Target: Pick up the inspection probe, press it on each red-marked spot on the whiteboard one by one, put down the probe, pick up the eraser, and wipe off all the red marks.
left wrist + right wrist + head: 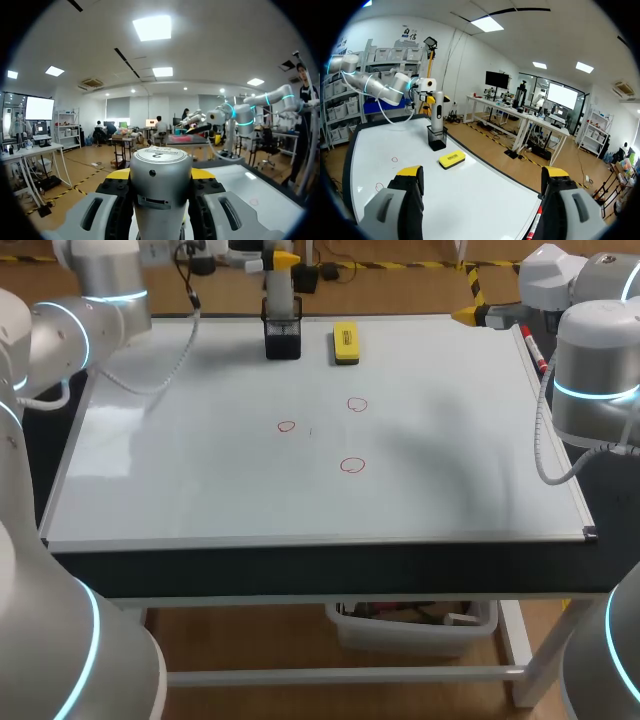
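Quick take on the probe [282,300]: it's standing upright in a black holder [283,340] at the upper middle of the head view, on the far edge of the whiteboard [200,480]. The left gripper [280,270] is over the top of it. In the left wrist view the silver cylinder fills the gap between the fingers and both pads look flush against its sides, so I'd call it closed on the probe, which hasn't been lifted out of the holder yet.

The right gripper [482,200] is spread wide open w/ nothing in it, parked at the upper right of the head view, well apart from everything.

Handling, imo: the probe looks like a rigid metal barrel w/ a smooth, prob slippery finish and some heft. Best to grip it high on the barrel above the holder rim and pull straight up, since any tilt could drag the holder along. It won't flex, so presses on the board should be gentle.

The three red circles [352,465] sit mid-board, near each other. The yellow eraser [346,343] lies flat just right of the holder. It looks light and blocky, prob soft underneath — pinch it across the short sides.
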Controlling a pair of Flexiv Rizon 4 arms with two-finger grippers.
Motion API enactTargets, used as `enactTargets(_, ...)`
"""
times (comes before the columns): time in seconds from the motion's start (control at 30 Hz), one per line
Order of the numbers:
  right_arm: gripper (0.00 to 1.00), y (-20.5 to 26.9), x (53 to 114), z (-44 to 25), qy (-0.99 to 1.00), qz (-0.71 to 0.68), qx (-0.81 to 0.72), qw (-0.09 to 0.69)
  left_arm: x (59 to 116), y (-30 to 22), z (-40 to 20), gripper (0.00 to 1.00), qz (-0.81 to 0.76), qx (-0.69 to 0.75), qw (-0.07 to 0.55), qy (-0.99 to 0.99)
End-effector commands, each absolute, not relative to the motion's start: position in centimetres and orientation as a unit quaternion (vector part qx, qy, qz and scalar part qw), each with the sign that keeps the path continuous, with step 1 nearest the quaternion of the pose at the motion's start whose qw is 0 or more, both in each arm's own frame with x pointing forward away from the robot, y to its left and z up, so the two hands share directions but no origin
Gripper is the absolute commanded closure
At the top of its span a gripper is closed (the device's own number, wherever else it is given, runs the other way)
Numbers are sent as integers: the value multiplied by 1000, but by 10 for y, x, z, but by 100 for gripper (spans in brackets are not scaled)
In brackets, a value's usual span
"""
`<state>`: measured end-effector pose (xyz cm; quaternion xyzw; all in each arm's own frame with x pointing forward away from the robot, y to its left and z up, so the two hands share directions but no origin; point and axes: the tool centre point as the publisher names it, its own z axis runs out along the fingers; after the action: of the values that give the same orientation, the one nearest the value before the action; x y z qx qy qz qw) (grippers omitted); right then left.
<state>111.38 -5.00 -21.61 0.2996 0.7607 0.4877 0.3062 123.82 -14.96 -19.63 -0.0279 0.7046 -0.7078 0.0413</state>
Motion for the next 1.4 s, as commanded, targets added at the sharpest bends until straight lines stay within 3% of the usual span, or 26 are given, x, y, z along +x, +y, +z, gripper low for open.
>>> enactTargets(0.03, 0, -50, 1114, -216, 761, 488, 300, 306, 1243, -148, -187, 100, -704, 57, -40, 706)
enactTargets(0.77, 0, -50, 1114, -216, 761, 488, 300, 306, 1238, -140, -141, 100, -702, 61, -29, 709)
enactTargets(1.4, 0, -50, 1114, -216, 761, 488, 300, 306, 1211, -81, -138, 100, -703, 28, -1, 711)
